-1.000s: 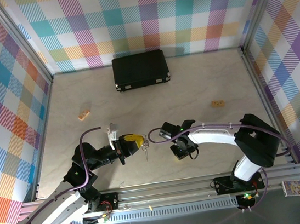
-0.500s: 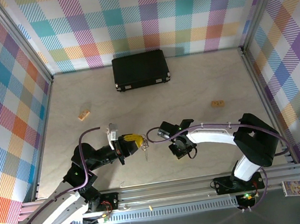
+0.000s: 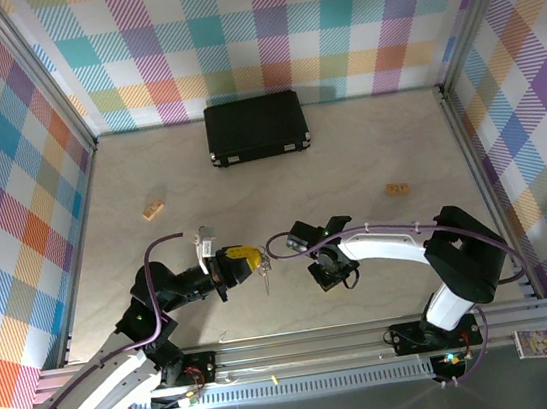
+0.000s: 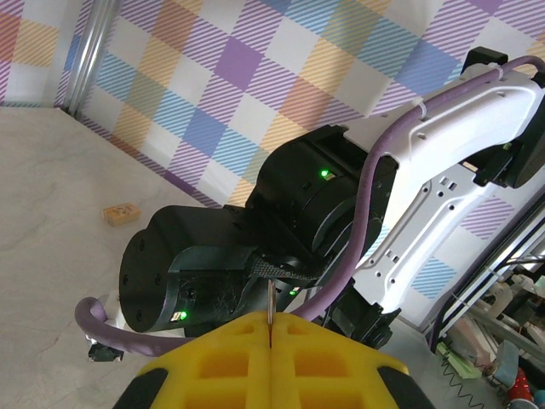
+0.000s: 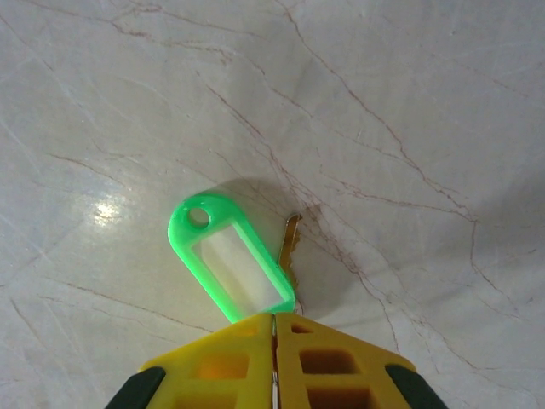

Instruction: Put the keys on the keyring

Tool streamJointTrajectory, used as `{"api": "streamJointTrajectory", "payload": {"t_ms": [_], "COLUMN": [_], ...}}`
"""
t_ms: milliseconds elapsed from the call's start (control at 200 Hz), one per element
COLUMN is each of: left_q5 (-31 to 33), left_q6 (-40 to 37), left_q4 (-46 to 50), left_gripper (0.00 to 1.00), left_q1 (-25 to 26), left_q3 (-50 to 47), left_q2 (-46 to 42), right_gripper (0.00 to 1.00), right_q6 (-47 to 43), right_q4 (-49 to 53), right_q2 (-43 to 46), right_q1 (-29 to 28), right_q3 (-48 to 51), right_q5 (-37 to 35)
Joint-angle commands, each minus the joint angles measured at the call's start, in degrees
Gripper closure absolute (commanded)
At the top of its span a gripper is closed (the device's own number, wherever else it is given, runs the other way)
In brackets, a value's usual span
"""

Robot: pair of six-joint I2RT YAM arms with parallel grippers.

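My left gripper point(image 3: 248, 258) point(image 4: 270, 324) hovers over the near middle of the table, its yellow pads shut on a thin silver strip of metal point(image 4: 270, 305), the keyring seen edge-on point(image 3: 265, 280). Just to its right, my right gripper point(image 3: 327, 274) point(image 5: 274, 320) points straight down at the tabletop. Its jaws are shut on the near end of a key with a bright green tag point(image 5: 228, 261). The key's brassy blade point(image 5: 290, 245) pokes out beside the tag. Both are held just above the marble-patterned surface. The keyring's loop is hidden behind my left fingers.
A black rectangular case point(image 3: 256, 127) lies at the back centre. A small wooden block point(image 3: 154, 209) sits at the left and another point(image 3: 397, 189) at the right. The right arm's wrist point(image 4: 255, 247) stands close in front of my left gripper.
My right gripper has closed its jaws on the green-tagged key and risen slightly. The left arm has held still with the keyring.
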State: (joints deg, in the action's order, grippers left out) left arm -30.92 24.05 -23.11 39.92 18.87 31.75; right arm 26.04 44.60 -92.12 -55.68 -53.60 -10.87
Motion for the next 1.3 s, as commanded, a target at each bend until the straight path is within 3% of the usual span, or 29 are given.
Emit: {"api": "streamJointTrajectory", "payload": {"t_ms": [0,180,410,865,980,1295], "left_q5": [-0.88,-0.78,-0.72,-0.76,-0.64,-0.94], "left_q6": [0.56,0.26,0.12,0.15,0.08,0.05], "left_q4": [-4.42,-4.41,-4.83,-4.51,-4.31,-4.4], "left_gripper": [1.0,1.0,1.0,1.0,1.0,1.0], "left_q1": [-0.64,-0.71,-0.66,-0.72,-0.7,-0.66], "left_q3": [-0.86,-0.94,-1.47,-1.47,-1.34,-1.02], "left_q2": [-0.81,-1.25,-1.91,-2.08,-1.96,-1.6], "right_gripper": [0.93,1.0,1.0,0.97,0.93,0.67], "right_q6": [-0.97,-1.96,-3.0,-5.74,-5.76,-4.19], "right_q4": [2.28,10.41,18.24,13.76,13.15,12.58], "right_q2": [-0.76,-5.77,-9.64,-13.78,-13.19,-7.62], "right_q1": [-0.33,0.72,3.49,5.56,5.85,5.83], "right_q3": [-1.08,-6.52,-12.42,-13.02,-12.67,-12.01], "right_q5": [1.7,3.89,7.26,8.76,8.74,8.32]}}
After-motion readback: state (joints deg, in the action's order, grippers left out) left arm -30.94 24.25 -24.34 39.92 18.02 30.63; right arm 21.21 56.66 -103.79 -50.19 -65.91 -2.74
